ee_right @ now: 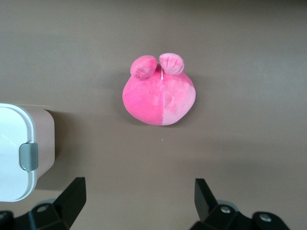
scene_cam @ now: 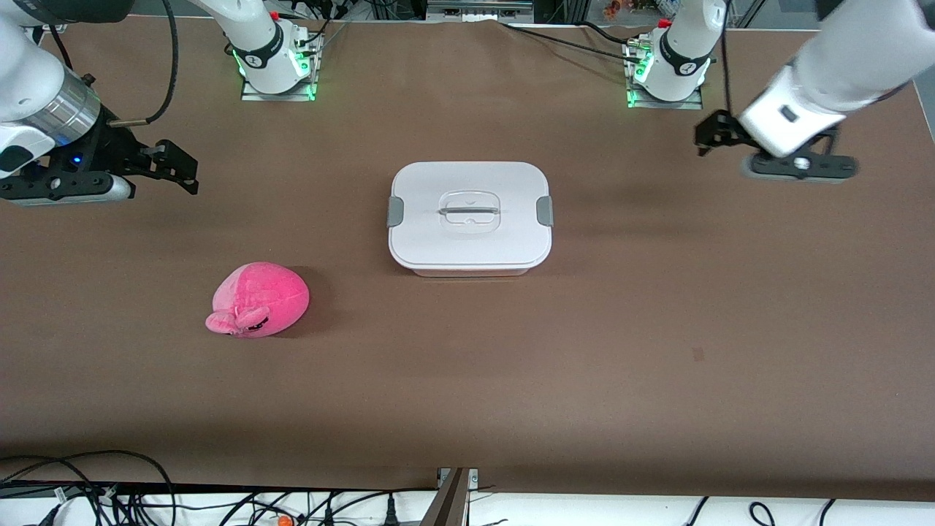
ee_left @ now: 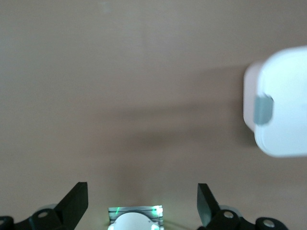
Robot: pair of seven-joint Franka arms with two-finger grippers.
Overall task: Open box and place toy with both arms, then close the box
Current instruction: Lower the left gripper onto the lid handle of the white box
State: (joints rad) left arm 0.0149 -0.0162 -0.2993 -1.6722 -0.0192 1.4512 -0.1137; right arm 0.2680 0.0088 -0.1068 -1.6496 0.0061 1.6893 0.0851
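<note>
My right gripper [scene_cam: 179,169] hangs in the air over the brown table [scene_cam: 657,351] at the right arm's end, its two black fingers [ee_right: 72,194] spread wide with nothing between them. My left gripper [scene_cam: 712,135] hangs over the table at the left arm's end, and its fingers [ee_left: 76,199] are parted just as wide and hold nothing. The rounded-rectangular translucent pinkish plastic box [scene_cam: 470,217] sits near the middle of the table, between my two grippers and well apart from both. Its white lid [scene_cam: 467,183] is on, with a grey clip [scene_cam: 395,211] at the end toward the right arm and another grey clip [scene_cam: 544,210] at the end toward the left arm; the clear central handle [scene_cam: 468,210] lies flat in its recess. The bright pink rounded plush toy [scene_cam: 257,299] lies on the table nearer to the front camera than the box, toward the right arm's end, clear of the box and touching nothing else. It is two-tone, paler pink on one half, and its two small ear-like flaps [ee_right: 158,65] point toward the front camera, with a dark mark beside them. From my right wrist I see the toy whole, apart from my fingers, and one clipped end of the box. I can read no brand, label or writing on the box or the toy.
</note>
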